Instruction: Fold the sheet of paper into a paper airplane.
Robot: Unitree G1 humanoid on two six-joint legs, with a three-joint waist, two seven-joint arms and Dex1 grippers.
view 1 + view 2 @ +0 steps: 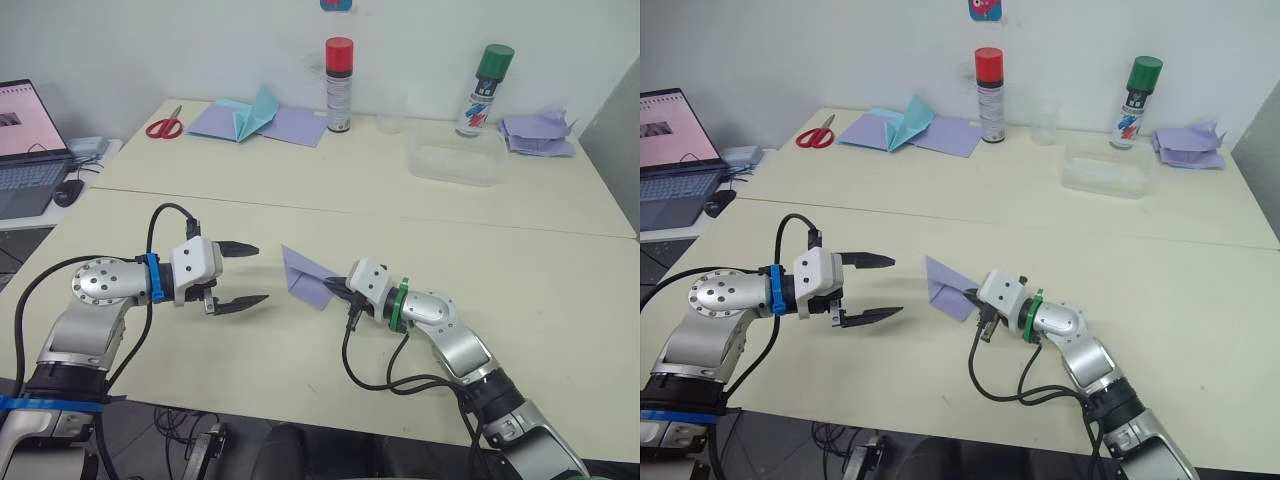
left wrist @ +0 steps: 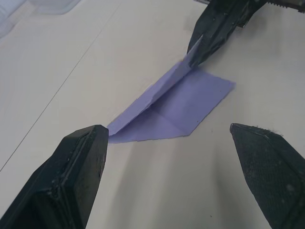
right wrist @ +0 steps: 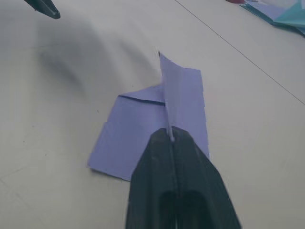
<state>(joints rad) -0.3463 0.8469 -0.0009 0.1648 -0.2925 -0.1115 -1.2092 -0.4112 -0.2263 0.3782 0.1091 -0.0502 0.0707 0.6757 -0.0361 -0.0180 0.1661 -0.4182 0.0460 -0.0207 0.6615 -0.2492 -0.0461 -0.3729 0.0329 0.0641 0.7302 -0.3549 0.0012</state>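
My right pincer (image 1: 335,292) is closed on the raised middle fold of the paper airplane (image 1: 305,277); in the right wrist view both fingers (image 3: 178,183) meet with the lavender ridge (image 3: 167,102) pinched between their tips. The plane sits on the table (image 1: 520,270) near the front centre, its pointed end toward my left side. One wing lies flat on the tabletop, the other stands up along the fold I hold. The left wrist view shows the same: my right fingertips (image 2: 214,33) grip the rear end of the upright fold, with the flat wing (image 2: 190,102) spread beside it.

My left pincer (image 1: 240,275) is spread wide, holding nothing. It hovers just above the table, pointing at the plane's tip, close to it but apart. Its two fingers (image 2: 71,176) frame the plane in the left wrist view without touching it.

Farther out: a clear plastic tray (image 1: 456,160) toward the back right. Behind it a spray can with a green cap (image 1: 485,90), and to its left a spray can with a red cap (image 1: 339,85), both upright. At the back right corner, a crumpled heap of purple papers (image 1: 538,133). At the back left, flat purple sheets with a teal folded piece (image 1: 255,115) on them, and red-handled scissors (image 1: 164,125) beside those. A laptop (image 1: 30,145) stands open on a separate surface at far left, with a mouse (image 1: 68,192) next to it.
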